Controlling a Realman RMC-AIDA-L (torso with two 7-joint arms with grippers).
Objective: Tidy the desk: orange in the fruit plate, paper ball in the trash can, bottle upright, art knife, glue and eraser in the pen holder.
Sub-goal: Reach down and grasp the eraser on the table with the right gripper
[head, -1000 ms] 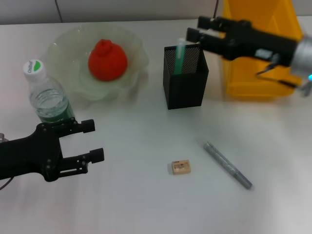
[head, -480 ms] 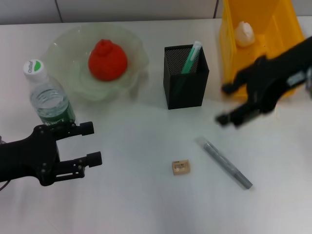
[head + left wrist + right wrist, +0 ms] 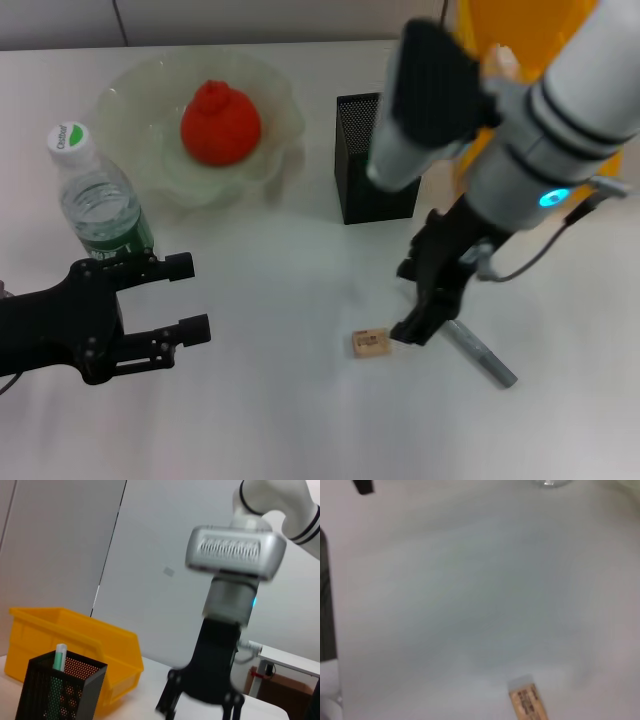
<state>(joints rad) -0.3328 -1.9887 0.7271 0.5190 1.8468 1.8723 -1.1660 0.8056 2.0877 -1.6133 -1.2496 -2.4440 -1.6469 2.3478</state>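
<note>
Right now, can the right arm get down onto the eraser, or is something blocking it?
Probably yes. The right gripper hangs open just beside the eraser, which lies alone on bare desk. The grey pen-like tool lies on the gripper's other side, apart from the eraser.

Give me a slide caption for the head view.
Right gripper descends open beside the eraser; left gripper waits open.

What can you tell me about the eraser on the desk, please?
The eraser is a small tan rectangular block with a printed label on its upper face. It lies flat on the white desk, in front of the pen holder. The right gripper hangs open just beside it, next to a grey pen-like tool; contact is unclear.
</note>
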